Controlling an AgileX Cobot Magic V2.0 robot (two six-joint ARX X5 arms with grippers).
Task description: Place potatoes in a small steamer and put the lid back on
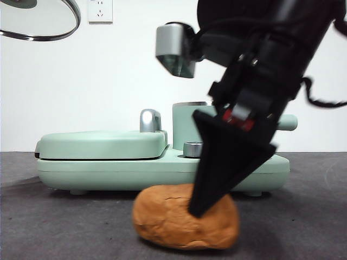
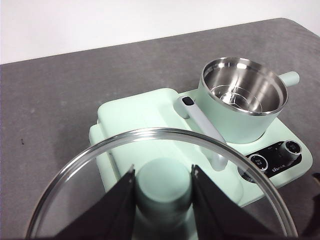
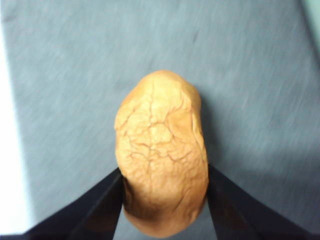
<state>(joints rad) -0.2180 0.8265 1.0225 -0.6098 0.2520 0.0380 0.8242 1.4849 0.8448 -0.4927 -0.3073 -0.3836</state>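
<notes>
Orange-brown potato (image 3: 161, 155), perhaps gripped, claw-flanked (image 3: 165, 185).

Lab bench: bare wall (image 1: 108, 81), outlet (image 1: 100, 11).

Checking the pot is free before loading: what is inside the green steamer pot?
The steamer pot shows only a bare steel lining with a ridged bottom, no food. Its near inner wall is hidden behind the rim.

plain white wall (image 1: 81, 86) behind a dark grey, felt-like table surface (image 1: 54, 227), the two meeting at a straight horizontal line. a white electrical socket plate (image 1: 100, 10) sits high on the wall. lighting is even and diffuse, with soft shadows on the tabletop.
</notes>
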